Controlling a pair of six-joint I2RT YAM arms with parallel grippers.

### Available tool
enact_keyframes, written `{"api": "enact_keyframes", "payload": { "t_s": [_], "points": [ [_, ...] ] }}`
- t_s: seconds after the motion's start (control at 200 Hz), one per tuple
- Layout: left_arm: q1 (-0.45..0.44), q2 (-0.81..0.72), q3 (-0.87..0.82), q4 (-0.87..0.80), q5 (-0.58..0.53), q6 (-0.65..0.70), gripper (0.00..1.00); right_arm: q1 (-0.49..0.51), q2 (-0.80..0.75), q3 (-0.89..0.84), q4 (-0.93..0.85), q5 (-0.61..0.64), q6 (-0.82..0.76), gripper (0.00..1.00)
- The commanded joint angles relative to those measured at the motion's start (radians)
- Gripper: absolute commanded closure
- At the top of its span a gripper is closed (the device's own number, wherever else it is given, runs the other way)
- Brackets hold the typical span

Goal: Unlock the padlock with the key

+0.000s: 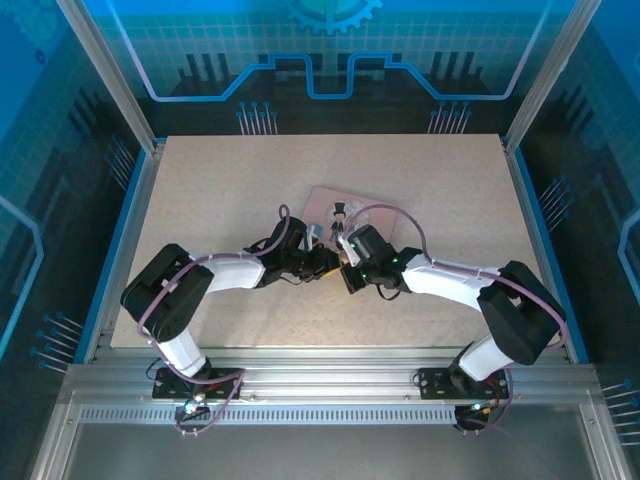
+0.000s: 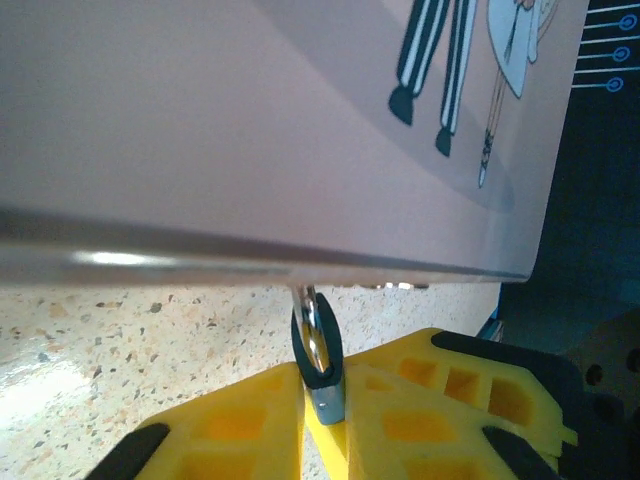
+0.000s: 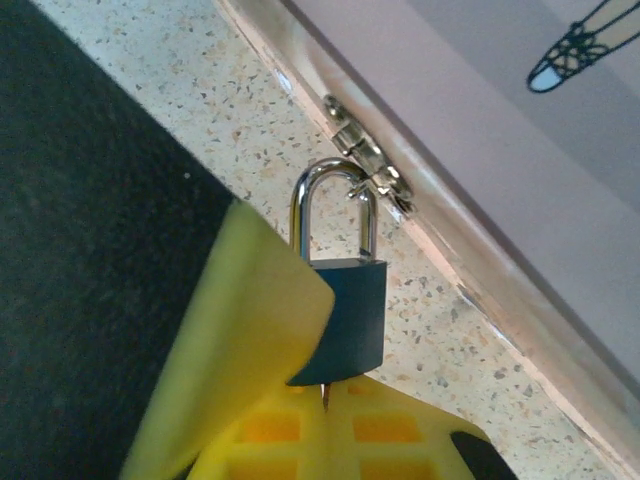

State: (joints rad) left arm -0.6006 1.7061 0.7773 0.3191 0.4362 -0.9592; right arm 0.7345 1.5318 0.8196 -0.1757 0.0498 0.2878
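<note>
While the dark-grey metal padlock (image 3: 350, 310) hangs off the near edge of the pink cartoon box (image 3: 520, 130), left gripper (image 2: 322, 425) clamps its body and right gripper (image 3: 300, 395) pinches the thin dark key (image 3: 325, 396) just below.

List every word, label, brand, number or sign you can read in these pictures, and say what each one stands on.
No readable words, brands or numbers in any view.
Pink box: only a cartoon couple drawn on the lid, no lettering.
Padlock: plain dark body, no marking visible.
Back wall: a gear symbol and circuit-style lines, no words.
</note>
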Motion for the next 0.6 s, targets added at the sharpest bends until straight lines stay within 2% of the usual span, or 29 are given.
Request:
{"api": "enact_keyframes", "payload": {
  "t_s": [0.0, 0.145, 0.23, 0.395, 0.595],
  "points": [
    [-0.006, 0.043, 0.032, -0.022, 0.002, -0.005, 0.9, 0.022, -0.014, -0.003, 0.039, -0.045, 0.006, 1.0],
    [-0.003, 0.058, 0.036, -0.017, 0.009, -0.006, 1.0, 0.024, -0.029, -0.014, 0.043, -0.051, 0.004, 1.0],
    [0.001, 0.06, 0.037, -0.016, 0.01, -0.008, 1.0, 0.013, -0.053, -0.029, 0.041, -0.051, 0.02, 0.82],
    [0.007, 0.061, 0.042, -0.02, 0.022, -0.008, 1.0, -0.032, -0.129, -0.067, 0.035, -0.061, 0.054, 0.64],
    [0.013, 0.056, 0.053, -0.022, 0.033, -0.008, 1.0, -0.047, -0.163, -0.082, 0.015, -0.047, 0.056, 0.53]
  ]
}}
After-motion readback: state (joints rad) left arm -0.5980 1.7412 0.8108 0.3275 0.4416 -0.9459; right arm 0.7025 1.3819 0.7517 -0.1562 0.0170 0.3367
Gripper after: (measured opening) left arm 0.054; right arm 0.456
